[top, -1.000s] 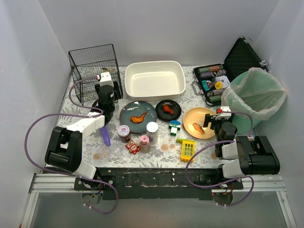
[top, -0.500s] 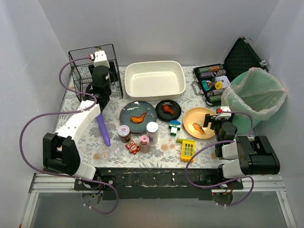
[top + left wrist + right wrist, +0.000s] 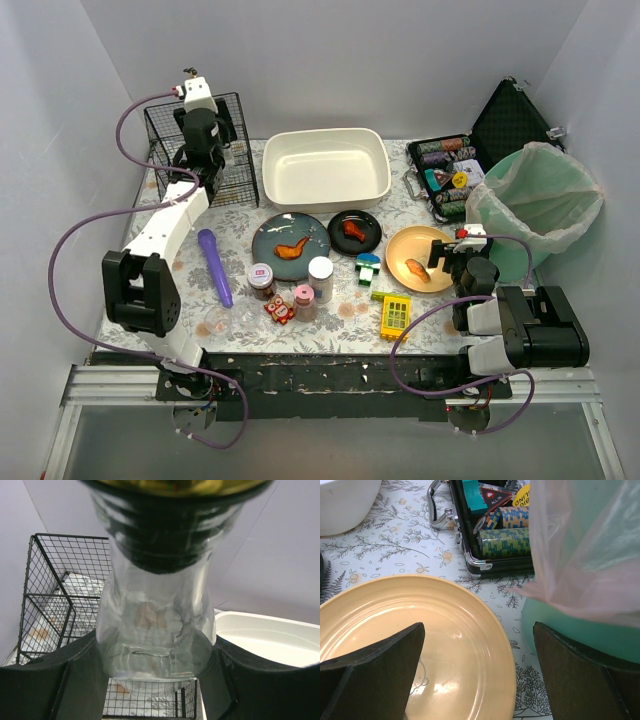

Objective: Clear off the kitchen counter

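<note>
a: how are the arms posed?
b: left gripper [image 3: 155, 672] reaches to the upper left, clasping a glass jar [image 3: 155, 610] above the wire basket [image 3: 222, 180]. right gripper [image 3: 475, 675] gapes empty over a yellow plate [image 3: 420, 630] on the kitchen counter [image 3: 400, 205], mid-frame.

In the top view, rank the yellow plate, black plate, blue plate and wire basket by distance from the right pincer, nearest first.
1. Yellow plate, beneath the right pincer.
2. Black plate, to its left.
3. Blue plate, further left.
4. Wire basket, far-left back corner.
</note>
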Motion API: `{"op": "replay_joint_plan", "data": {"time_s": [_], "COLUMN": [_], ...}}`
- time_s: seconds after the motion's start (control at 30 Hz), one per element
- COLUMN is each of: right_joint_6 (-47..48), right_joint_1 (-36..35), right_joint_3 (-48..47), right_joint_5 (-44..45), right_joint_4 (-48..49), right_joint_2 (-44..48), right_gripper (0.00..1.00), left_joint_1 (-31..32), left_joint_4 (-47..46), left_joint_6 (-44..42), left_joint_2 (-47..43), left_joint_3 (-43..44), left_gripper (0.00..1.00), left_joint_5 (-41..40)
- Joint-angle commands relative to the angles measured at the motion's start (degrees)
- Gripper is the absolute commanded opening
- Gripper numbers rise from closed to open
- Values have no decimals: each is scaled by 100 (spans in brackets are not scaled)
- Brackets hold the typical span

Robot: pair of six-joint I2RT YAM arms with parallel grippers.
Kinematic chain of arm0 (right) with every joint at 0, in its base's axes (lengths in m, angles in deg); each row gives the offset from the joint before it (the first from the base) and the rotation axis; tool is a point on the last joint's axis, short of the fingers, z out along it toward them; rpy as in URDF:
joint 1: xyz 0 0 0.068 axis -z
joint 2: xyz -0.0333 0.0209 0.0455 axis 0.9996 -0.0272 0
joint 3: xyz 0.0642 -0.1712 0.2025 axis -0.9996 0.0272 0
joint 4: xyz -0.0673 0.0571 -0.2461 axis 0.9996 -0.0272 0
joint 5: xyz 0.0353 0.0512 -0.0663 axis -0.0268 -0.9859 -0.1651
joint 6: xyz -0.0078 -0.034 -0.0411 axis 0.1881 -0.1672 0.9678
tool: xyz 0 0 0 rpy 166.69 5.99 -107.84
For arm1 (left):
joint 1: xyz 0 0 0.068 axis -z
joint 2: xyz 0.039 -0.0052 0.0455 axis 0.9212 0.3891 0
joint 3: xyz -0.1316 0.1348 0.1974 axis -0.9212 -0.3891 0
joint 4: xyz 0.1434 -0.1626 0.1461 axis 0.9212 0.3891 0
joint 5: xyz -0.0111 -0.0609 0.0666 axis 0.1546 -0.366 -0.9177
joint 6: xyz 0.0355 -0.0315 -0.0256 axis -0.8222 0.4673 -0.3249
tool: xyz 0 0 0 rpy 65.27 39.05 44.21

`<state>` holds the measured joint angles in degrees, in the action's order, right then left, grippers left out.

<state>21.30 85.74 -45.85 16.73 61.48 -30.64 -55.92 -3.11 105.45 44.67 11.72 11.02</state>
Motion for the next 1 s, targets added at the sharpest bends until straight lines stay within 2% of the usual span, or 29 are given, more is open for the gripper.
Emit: {"op": "replay_joint_plan", "data": {"time_s": [0.0, 0.5, 0.83, 0.97], "right_joint_6": [92, 92, 91, 92], "right_joint_1": [-29, -38, -38, -38], "right_joint_3": [-160, -160, -160, -160], "right_joint_5": [35, 44, 44, 44], "right_joint_4": [173, 182, 182, 182], "right_joint_2": [-22, -22, -31, -22], "right_gripper": [98, 98, 98, 98], "left_joint_1": [-72, -160, -327, -336], "left_joint_4": [-733, -1278, -1682, -1945], "left_joint_6": [-86, -253, -279, -314], "left_joint_2": [115, 933, 1364, 1373], "left_joint_3": [571, 1292, 1319, 1003], "left_gripper": [0, 0, 0, 0], "left_joint_5": [188, 259, 390, 487]}}
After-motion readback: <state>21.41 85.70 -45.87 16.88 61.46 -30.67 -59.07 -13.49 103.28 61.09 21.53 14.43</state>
